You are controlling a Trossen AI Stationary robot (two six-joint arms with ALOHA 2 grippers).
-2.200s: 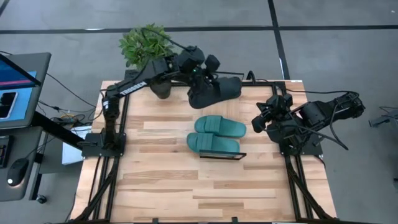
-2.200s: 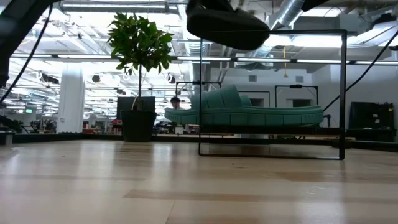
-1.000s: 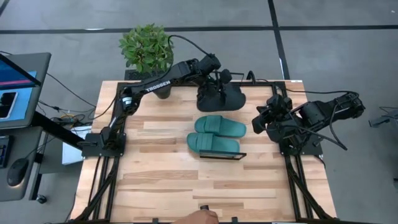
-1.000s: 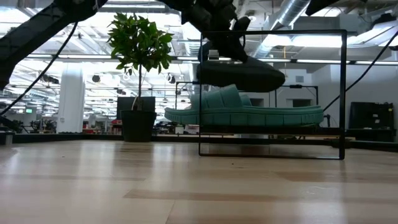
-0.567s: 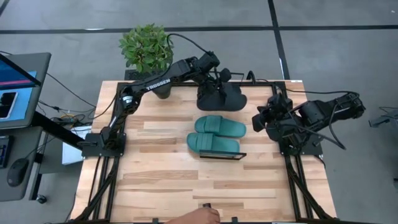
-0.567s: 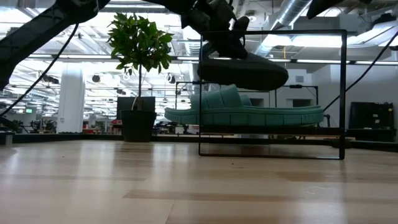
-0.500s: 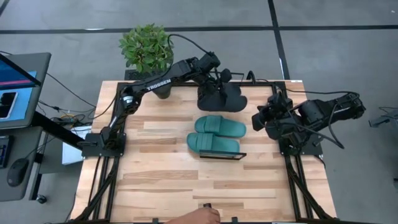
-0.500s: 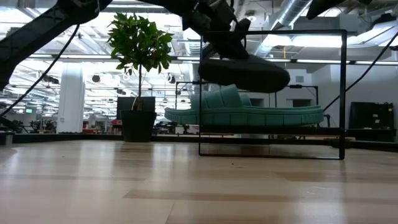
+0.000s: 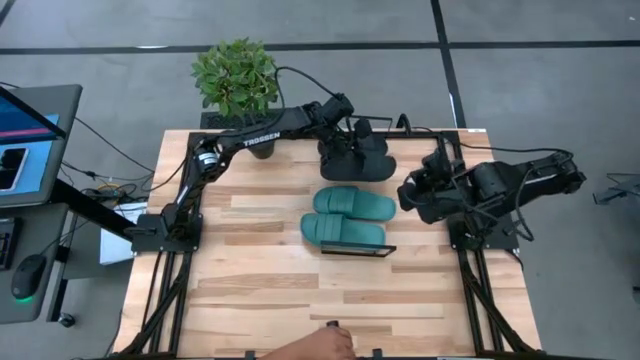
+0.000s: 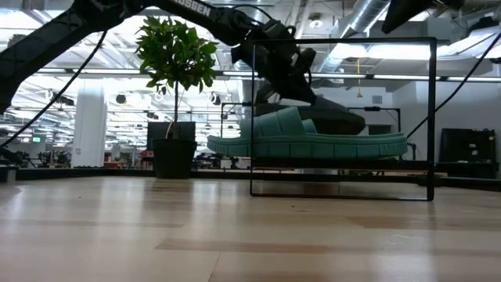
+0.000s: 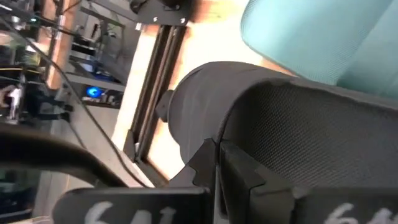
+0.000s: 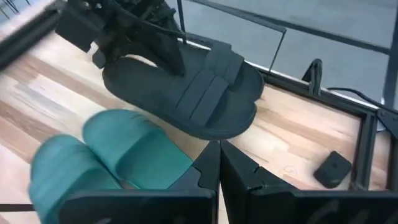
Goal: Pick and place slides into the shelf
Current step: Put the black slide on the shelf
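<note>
Currently tabletop [image 9: 260, 300] is carrying the shelf [image 9: 357, 250], with two teal slides [image 9: 345, 218] lying side by side on it. Left hand [image 9: 352, 138] is reaching over the far edge, clamped on the black slides [image 9: 355, 160], which are hanging low just beyond the teal pair. Right hand [image 9: 408, 192] is waiting just beside the shelf, fingers pressed together, gripping nothing.

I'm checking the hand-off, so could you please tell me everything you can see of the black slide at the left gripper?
The black slide is a matte, rubbery-looking open-toe sandal with a wide ribbed strap. It is held sole-down and roughly level above the table's far edge, behind the two teal slides. The left gripper grips one end; its sole is clear of the table.
</note>
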